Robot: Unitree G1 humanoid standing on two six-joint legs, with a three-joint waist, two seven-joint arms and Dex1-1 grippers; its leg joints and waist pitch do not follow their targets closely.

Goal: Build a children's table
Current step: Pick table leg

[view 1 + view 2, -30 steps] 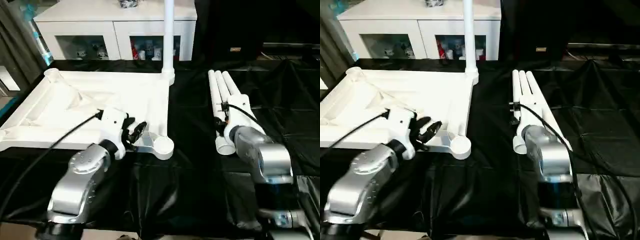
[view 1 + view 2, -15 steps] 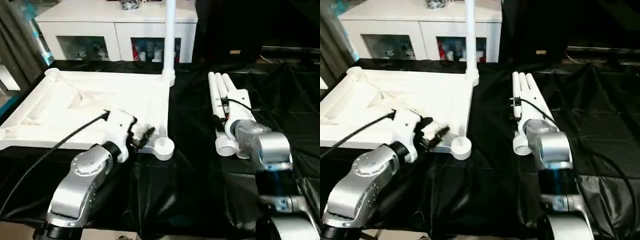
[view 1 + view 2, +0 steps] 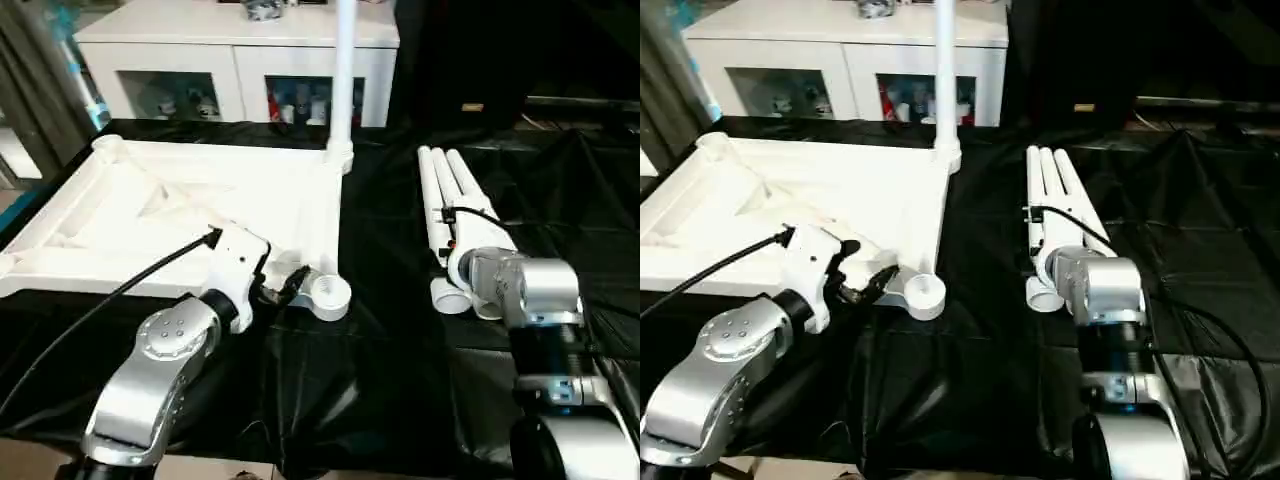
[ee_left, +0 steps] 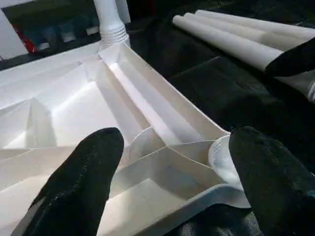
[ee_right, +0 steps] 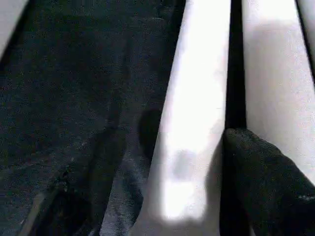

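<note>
Children's table upside down on black-draped table, left half; one leg upright in far corner socket; three loose legs right; left gripper open at near socket; right gripper open, straddling a leg.

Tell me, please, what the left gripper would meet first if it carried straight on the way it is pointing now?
Most likely the tabletop's near corner socket: the left gripper, jaws open, faces that corner of the upturned tabletop. How far off it is, I can't judge.
</note>
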